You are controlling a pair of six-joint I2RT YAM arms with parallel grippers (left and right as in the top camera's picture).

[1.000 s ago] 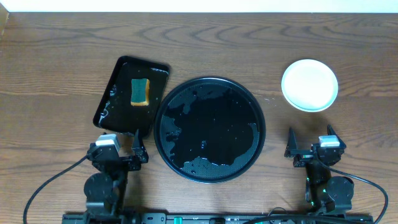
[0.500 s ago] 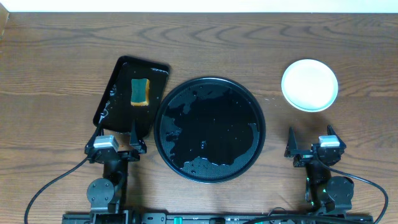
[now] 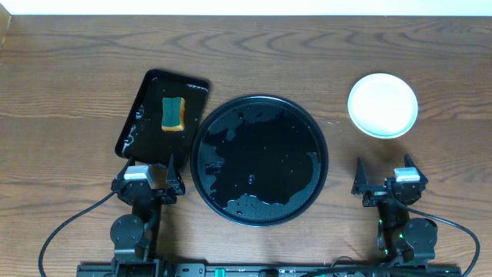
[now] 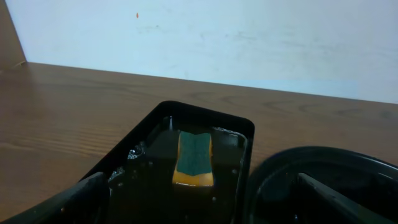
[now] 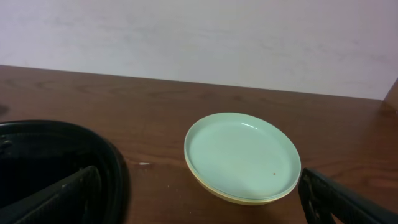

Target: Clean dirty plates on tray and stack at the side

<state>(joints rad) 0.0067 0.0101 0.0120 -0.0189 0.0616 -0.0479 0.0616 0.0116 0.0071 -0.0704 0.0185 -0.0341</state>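
The plates [image 3: 383,105] sit stacked on the table at the right, a mint-blue one on top and a yellow rim showing under it in the right wrist view [image 5: 242,155]. The round black tray [image 3: 259,158] lies wet in the middle with no plate on it; its rim shows in both wrist views [image 4: 323,180] [image 5: 74,155]. My left gripper [image 3: 150,171] is open and empty at the near end of the rectangular tray. My right gripper [image 3: 382,171] is open and empty, in front of the plate stack.
A smaller rectangular black tray [image 3: 150,123] stands left of the round tray with a green-and-yellow sponge [image 3: 174,113] in it, also in the left wrist view [image 4: 194,158]. Bare wooden table lies around. A pale wall runs along the far edge.
My left gripper reached forward and slightly left, then eased back and right to the rectangular tray's near end. The right arm and plates have not moved.
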